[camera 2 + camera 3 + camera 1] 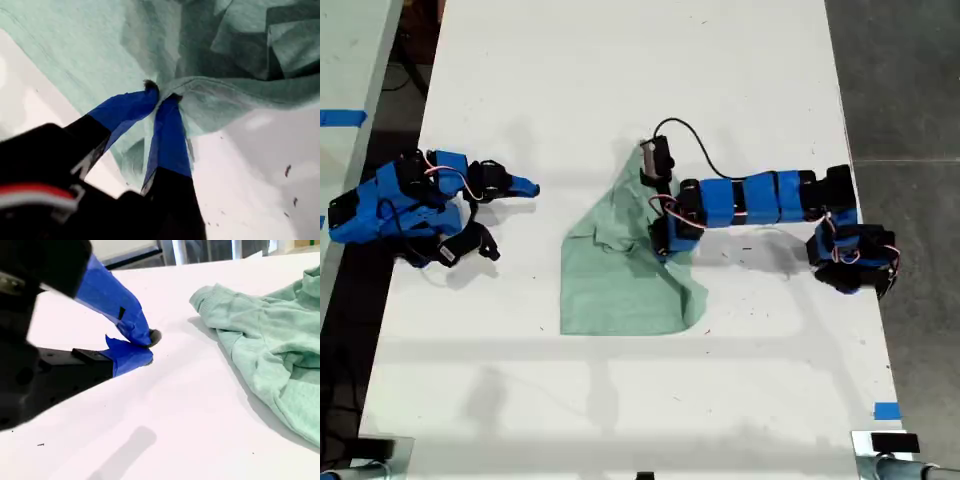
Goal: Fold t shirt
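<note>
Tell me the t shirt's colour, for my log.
Pale mint green, plain; the t shirt shows best in the exterior view.

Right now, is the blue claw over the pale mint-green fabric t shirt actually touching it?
Touching: the first wrist view shows my first gripper with its jaws pinched on the pale mint-green t shirt.

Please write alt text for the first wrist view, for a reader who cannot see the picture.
My first gripper, its fingers wrapped in blue tape, is shut on a bunched fold of the wrinkled, pale mint-green fabric t shirt, just above the white table.
</note>
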Available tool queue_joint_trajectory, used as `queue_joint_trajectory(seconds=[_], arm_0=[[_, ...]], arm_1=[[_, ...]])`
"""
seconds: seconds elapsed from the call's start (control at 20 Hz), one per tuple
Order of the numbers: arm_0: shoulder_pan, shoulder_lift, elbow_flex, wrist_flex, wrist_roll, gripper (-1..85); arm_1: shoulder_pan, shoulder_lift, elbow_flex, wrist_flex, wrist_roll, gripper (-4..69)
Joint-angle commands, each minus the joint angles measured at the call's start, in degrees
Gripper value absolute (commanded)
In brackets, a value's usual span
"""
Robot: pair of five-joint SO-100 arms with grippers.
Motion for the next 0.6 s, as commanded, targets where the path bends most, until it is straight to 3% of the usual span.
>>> queue_joint_trajectory(seconds=[0.0,0.15,0.25,0.55], arm_0=[[0.2,0.4,-0.9,-0.9,0.8,-0.2],[0.2,0.4,-0.9,-0.9,0.9,-0.2],[0.3,0.4,-0.9,-0.9,0.9,-0.2],[0.3,0.4,-1.0,-0.9,1.0,-0.2]], arm_1=[[-1.9,-3.0,-3.8,-6.6,-1.5,10.8],[-3.0,-7.3,-4.9,-10.0,-2.5,23.8],[-3.4,-8.0,-5.0,-10.0,-2.4,26.1],[-3.3,-1.4,-14.1,5.0,-2.1,26.2]])
